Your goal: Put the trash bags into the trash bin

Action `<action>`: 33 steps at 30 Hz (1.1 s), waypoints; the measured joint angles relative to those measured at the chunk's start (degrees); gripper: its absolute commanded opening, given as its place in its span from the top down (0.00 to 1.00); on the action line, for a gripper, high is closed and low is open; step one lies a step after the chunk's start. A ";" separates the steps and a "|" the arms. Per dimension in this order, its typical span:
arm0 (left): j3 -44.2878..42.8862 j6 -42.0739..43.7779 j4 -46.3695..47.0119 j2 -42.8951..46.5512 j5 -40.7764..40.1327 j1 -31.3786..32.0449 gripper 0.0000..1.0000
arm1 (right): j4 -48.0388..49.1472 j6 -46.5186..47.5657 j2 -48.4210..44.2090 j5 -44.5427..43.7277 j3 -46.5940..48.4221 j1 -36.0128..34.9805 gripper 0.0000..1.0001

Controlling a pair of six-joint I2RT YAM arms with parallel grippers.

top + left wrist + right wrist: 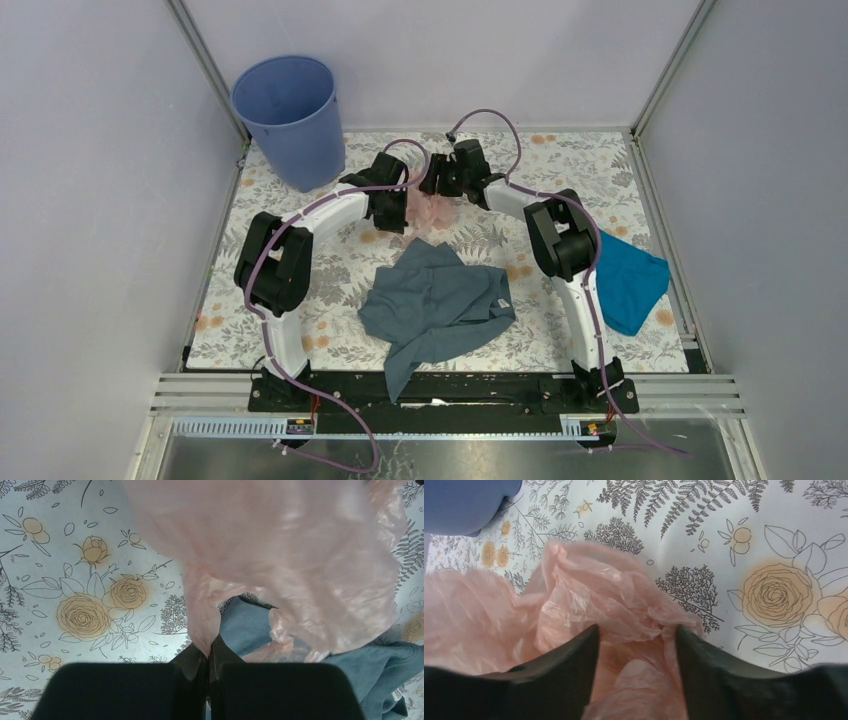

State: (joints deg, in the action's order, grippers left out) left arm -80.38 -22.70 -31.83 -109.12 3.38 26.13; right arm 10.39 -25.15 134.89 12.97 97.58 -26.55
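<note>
The pale pink trash bag (432, 208) hangs crumpled between both grippers above the floral table, at the back centre. My left gripper (209, 651) is shut on a pinched fold of the bag (280, 545), which spreads out beyond the fingertips. In the right wrist view my right gripper (636, 628) stands open, its two fingers apart with folds of the bag (589, 590) bunched between them. The round blue trash bin (290, 120) stands upright at the back left corner, apart from both grippers; its side (464, 500) shows at the top left of the right wrist view.
A grey-blue garment (440, 300) lies crumpled at the table's front centre, below the bag; part of it (250, 625) shows under the left gripper. A turquoise cloth (630, 280) lies at the right edge. Grey walls enclose the table on three sides.
</note>
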 measured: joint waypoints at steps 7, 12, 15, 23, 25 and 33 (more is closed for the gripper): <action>-0.07 -0.09 0.07 0.00 0.46 0.00 1.00 | -0.98 2.27 -3.15 -2.82 -2.10 0.33 0.97; 0.61 -0.55 0.61 2.21 0.52 -0.26 1.00 | -0.39 4.76 -21.86 -9.38 -17.27 1.62 0.96; 2.67 -1.64 2.45 6.78 1.01 -1.33 1.00 | 3.34 7.45 -36.52 -13.75 -24.24 2.23 0.97; 6.95 -4.35 11.06 18.82 8.13 -4.70 1.00 | 9.40 10.49 -48.04 -16.50 -30.97 1.81 0.60; 7.91 -4.57 12.11 18.99 10.10 -4.87 1.00 | 8.55 9.46 -46.51 -16.15 -31.30 1.97 0.33; 8.02 -4.92 10.21 15.67 11.13 -5.20 1.00 | -3.58 0.92 -37.64 -9.90 -23.21 2.12 0.01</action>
State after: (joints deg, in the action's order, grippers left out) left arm -72.36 -27.62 -21.63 -93.45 14.50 20.93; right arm 6.81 -24.23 97.25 3.07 74.37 -24.43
